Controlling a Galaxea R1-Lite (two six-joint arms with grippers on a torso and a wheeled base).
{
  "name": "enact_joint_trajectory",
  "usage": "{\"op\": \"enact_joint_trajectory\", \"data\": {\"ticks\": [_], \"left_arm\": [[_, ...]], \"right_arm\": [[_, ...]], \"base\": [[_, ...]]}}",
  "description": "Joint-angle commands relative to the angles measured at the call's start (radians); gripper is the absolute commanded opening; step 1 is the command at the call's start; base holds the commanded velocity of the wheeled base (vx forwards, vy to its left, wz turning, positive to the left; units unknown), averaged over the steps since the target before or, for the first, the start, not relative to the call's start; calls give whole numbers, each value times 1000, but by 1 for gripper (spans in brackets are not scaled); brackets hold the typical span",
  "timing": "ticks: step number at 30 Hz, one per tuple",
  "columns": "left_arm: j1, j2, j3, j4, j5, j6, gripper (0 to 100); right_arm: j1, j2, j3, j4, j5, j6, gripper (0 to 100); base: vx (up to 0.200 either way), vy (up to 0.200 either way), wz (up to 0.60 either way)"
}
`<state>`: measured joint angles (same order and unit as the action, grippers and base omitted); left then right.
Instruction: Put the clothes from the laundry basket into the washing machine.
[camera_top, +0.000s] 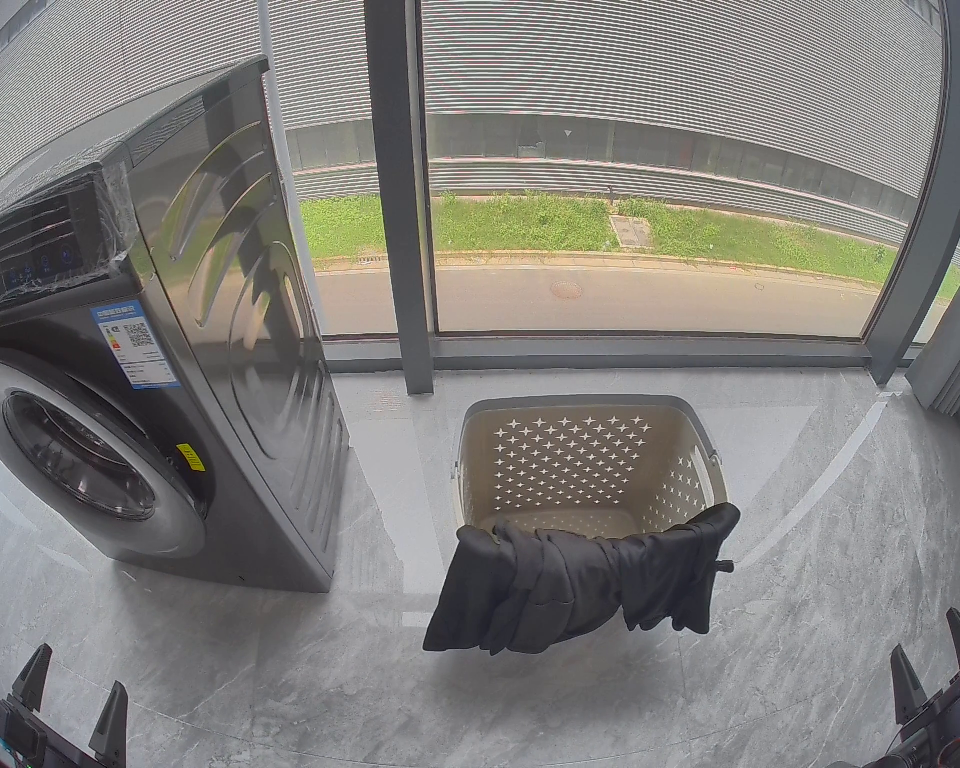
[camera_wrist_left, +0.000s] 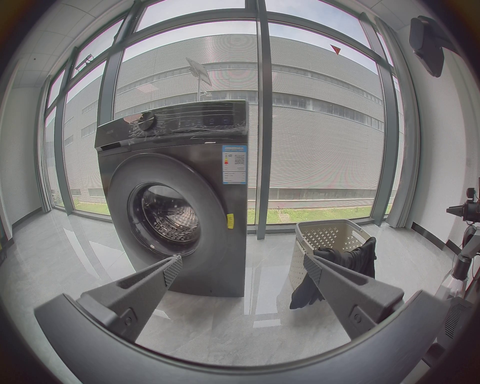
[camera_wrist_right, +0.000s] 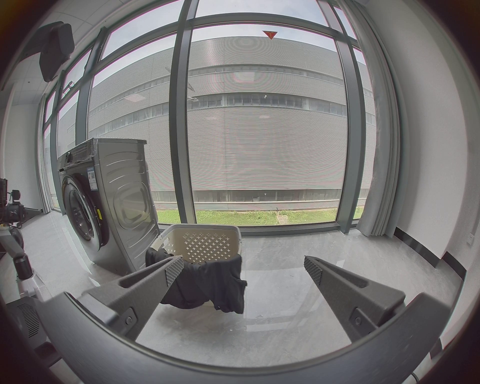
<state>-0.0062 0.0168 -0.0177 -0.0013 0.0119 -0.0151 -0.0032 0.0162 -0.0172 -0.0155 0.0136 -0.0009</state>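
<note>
From my head, the dark clothes (camera_top: 560, 590) hang over the near rim of the basket (camera_top: 585, 402), to the right of the washing machine (camera_top: 230, 330). I think nothing is picked up yet. At my left wrist, the left gripper (camera_wrist_left: 240, 262) is spread and empty. At my right wrist, the right gripper (camera_wrist_right: 240, 262) is also spread; next, one must reach the clothes.

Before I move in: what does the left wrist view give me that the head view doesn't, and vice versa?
Left wrist: the washing machine front-on, with the perforated wall of its drum visible. Head: the inside of the laundry basket from above, its visible floor bare. Both: the dark garment draped over the basket's near rim, and the open left tool.
</note>
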Motion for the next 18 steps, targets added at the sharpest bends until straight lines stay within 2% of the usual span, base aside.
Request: {"op": "enact_joint_trajectory", "data": {"ticks": [1, 18], "left_arm": [[0, -17, 16, 0, 0, 0, 100], [0, -17, 18, 0, 0, 0, 100]], "right_arm": [[0, -16, 17, 0, 0, -1, 100], [0, -16, 17, 0, 0, -1, 100]], "base": [[0, 200, 0], [0, 200, 0]]}}
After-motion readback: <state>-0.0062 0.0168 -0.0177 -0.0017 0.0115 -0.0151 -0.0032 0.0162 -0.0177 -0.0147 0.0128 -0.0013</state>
